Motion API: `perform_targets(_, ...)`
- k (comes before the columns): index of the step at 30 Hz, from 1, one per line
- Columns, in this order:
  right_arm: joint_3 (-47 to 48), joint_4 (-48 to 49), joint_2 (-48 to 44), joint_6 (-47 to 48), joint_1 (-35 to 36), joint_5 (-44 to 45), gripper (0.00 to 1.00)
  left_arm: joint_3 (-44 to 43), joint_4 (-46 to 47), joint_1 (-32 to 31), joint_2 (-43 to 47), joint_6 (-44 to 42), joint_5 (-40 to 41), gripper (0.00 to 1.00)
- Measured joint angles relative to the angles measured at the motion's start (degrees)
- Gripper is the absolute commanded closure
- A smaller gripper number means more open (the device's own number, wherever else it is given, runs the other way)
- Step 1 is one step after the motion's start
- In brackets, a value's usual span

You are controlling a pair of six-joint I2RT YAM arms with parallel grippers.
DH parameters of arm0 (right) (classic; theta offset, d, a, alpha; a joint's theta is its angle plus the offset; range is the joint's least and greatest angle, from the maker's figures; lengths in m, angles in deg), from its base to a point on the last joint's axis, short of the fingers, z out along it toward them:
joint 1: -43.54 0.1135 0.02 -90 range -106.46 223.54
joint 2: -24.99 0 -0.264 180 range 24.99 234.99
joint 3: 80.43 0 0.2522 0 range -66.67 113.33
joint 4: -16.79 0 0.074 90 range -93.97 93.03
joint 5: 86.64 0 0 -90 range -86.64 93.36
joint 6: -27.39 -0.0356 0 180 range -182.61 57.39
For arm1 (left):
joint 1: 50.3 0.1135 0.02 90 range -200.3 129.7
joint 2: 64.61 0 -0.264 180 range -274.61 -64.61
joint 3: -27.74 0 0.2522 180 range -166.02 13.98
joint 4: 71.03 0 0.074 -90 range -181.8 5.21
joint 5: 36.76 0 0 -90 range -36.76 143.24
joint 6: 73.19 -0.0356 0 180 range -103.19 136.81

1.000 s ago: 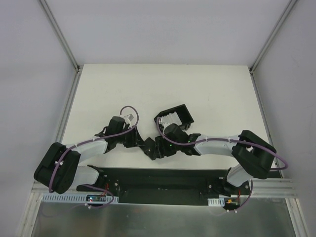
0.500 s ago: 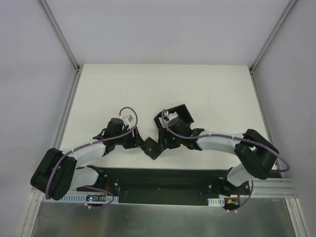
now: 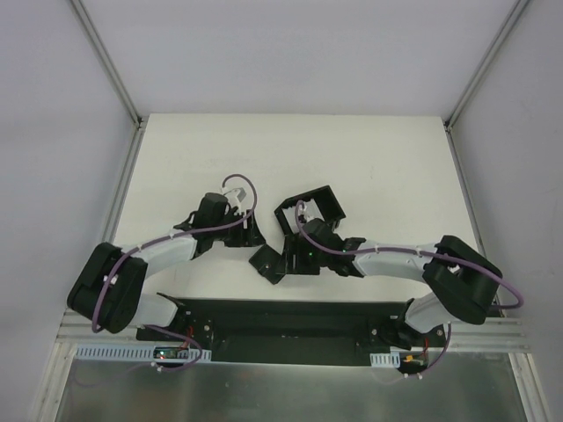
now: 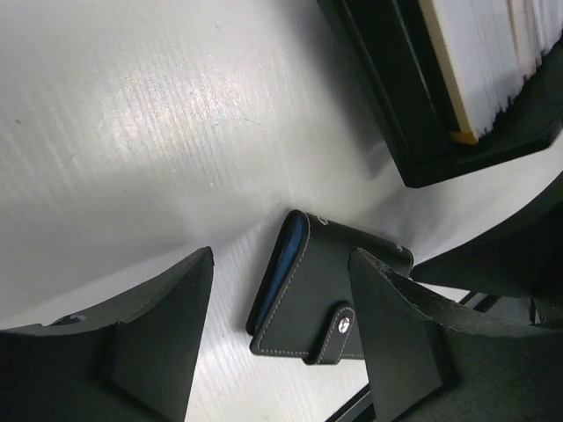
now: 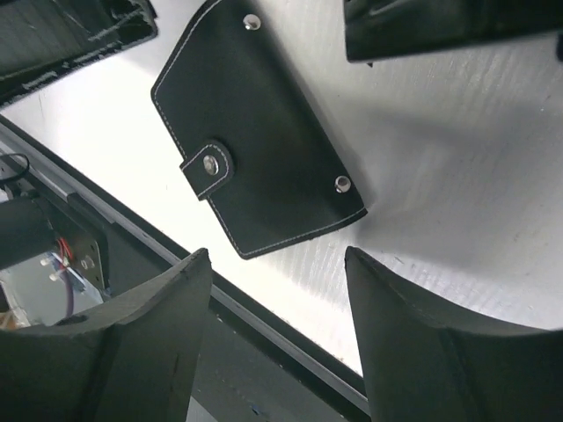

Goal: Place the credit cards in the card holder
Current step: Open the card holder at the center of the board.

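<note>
one card holder (image 5: 255,149) — folded shut, inside mostly hidden.

Legible markings: none in any view.
- The card holder (image 5: 264,132): black face with pale stitching, no brand or lettering to read.
- The snap stud (image 5: 211,163) on its clasp tab (image 5: 208,169): possibly embossed, too small to make out.
- The credit cards (image 4: 493,53): seen edge-on in the black tray (image 4: 378,79), faces hidden, so no numbers or names show.
</note>
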Motion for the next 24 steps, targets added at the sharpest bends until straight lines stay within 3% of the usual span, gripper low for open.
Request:
perform_targets(6,0.55,2.34,3.43,-3.82,-0.26,0.17,0.39,1.09,5.97,-0.04,-6.01,0.94,-6.38,0.49)
perform_targets(12,2.47,1.95,5.11,-3.76,-2.12,0.52,0.35,8.24,12.61,-1.05,-2.67,4.50,-7.93,0.73)
perform_targets(16,2.95,1.57,5.14,-2.03,-4.68,0.20,0.32,13.57,13.31,-3.54,2.73,9.09,-6.29,0.66)
perform_targets(17,3.10,1.73,5.16,-1.36,-5.81,-0.15,0.32,14.62,13.31,-4.44,4.02,10.12,-6.27,0.54)
perform_targets(21,3.08,1.27,4.70,1.86,-8.92,-0.24,0.31,18.16,11.10,-7.19,12.50,14.38,-3.96,0.30)
perform_targets(24,1.18,-0.46,0.55,3.41,-8.68,0.33,0.31,17.03,6.10,-7.26,17.51,13.81,1.27,0.22)
